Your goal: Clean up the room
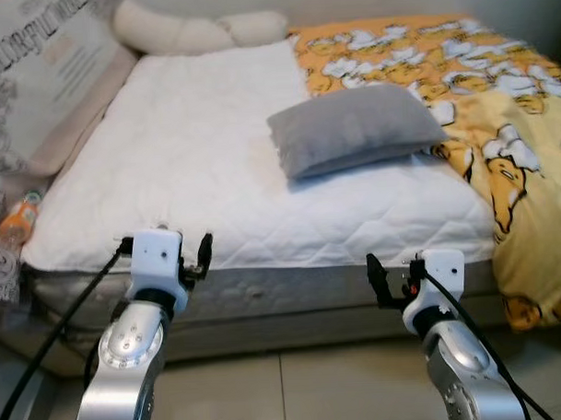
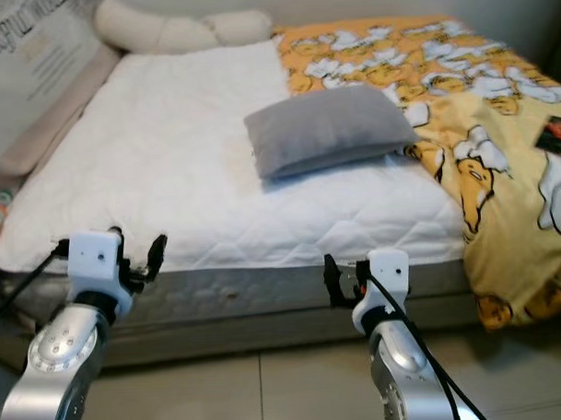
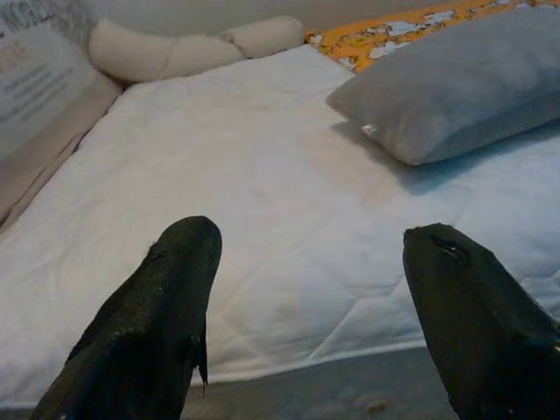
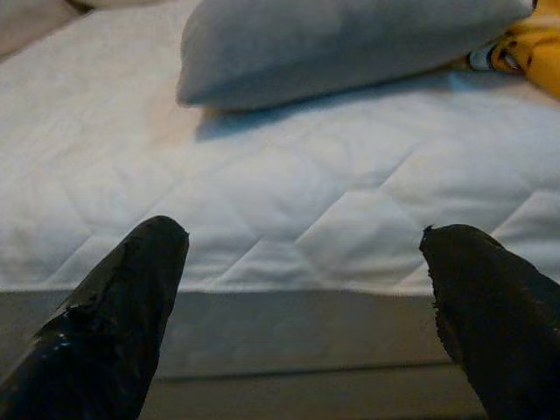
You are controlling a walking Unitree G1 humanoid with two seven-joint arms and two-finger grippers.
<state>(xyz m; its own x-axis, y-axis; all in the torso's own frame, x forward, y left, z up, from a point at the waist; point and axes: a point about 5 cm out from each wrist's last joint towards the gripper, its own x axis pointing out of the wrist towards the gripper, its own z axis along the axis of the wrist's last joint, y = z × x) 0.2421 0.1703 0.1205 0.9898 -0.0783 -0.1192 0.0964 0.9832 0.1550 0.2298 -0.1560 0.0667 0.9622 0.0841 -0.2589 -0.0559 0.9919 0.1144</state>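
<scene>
A large white cushion (image 1: 38, 66) leans at the left side of the bed (image 1: 205, 166), printed with dark decorative lettering that is cut off and too blurred to read. The bed carries a white quilted mattress cover, and a gray pillow (image 1: 351, 126) lies near its middle, its right end resting on the edge of a yellow blanket (image 1: 479, 83) patterned with white and yellow cartoon figures. That blanket covers the right side of the bed and hangs over the foot corner toward the floor. A long cream bolster (image 1: 196, 30) lies along the head of the bed against a pale wall. An orange bottle (image 1: 21, 219) sits by the bed's left edge, its label unreadable. The floor (image 1: 305, 389) is pale tile. The left hand (image 1: 202, 254) and right hand (image 1: 380, 280) hover just before the foot of the mattress, well apart, each with fingers spread open and empty.
</scene>
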